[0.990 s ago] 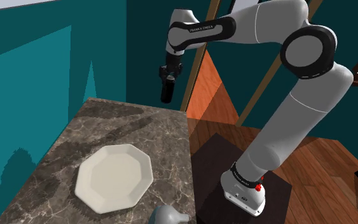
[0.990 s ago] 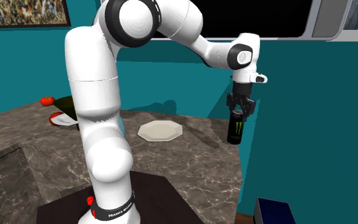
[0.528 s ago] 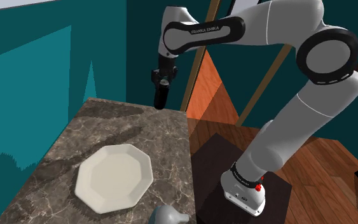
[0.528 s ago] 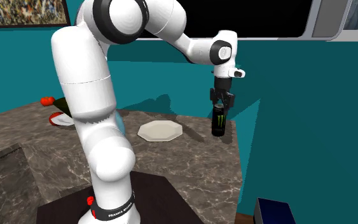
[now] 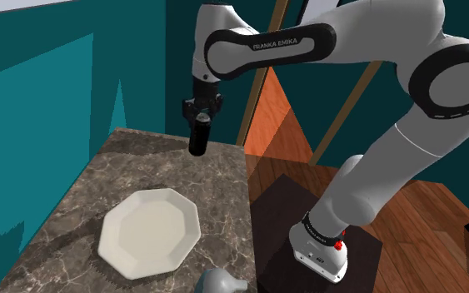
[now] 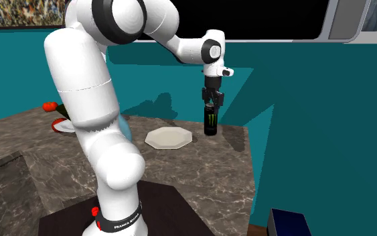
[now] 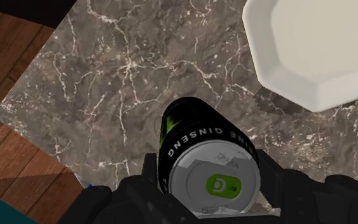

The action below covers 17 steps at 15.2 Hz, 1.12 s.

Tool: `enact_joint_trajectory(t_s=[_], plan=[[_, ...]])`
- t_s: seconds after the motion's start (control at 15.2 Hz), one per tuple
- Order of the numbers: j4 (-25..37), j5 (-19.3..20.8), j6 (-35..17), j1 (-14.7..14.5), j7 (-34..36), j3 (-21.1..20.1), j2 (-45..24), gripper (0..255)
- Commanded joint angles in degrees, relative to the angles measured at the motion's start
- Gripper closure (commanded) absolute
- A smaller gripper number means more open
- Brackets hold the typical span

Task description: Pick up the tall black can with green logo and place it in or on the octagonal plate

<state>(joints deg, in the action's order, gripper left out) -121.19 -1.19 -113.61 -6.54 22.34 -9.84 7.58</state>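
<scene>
Shoulder view: claw [image 5: 199, 115] clamped on tall black can [image 5: 197, 141], upright over the far end of the bench [image 5: 182, 179].
Second exterior view: white octagonal plate [image 6: 169, 138] flat on bench, apart from can [image 6: 211, 119].
Wrist view: fingers clasp the can's top; plate [image 7: 311, 44] near.

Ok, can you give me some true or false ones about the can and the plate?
1. The gripper is shut on the can. True.
2. The can sits on the plate. False: it is held over the counter, apart from the plate.
3. The plate has nothing on it. True.
4. The can is lying on its side. False: it is upright.
5. The plate is red. False: it is white.
</scene>
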Motion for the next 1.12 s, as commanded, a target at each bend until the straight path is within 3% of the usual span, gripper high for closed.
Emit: enact_joint_trajectory(t_s=[0.0,0.53,1.06], plan=[[0.0,-0.3,0.4,-1.3,2.8,-1.6,0.5,255],[3.0,-1.0,2.4,-6.2,13.9,-8.0,-0.4,255],[10.2,0.4,4.9,-11.1,25.8,-14.4,-5.3,255]])
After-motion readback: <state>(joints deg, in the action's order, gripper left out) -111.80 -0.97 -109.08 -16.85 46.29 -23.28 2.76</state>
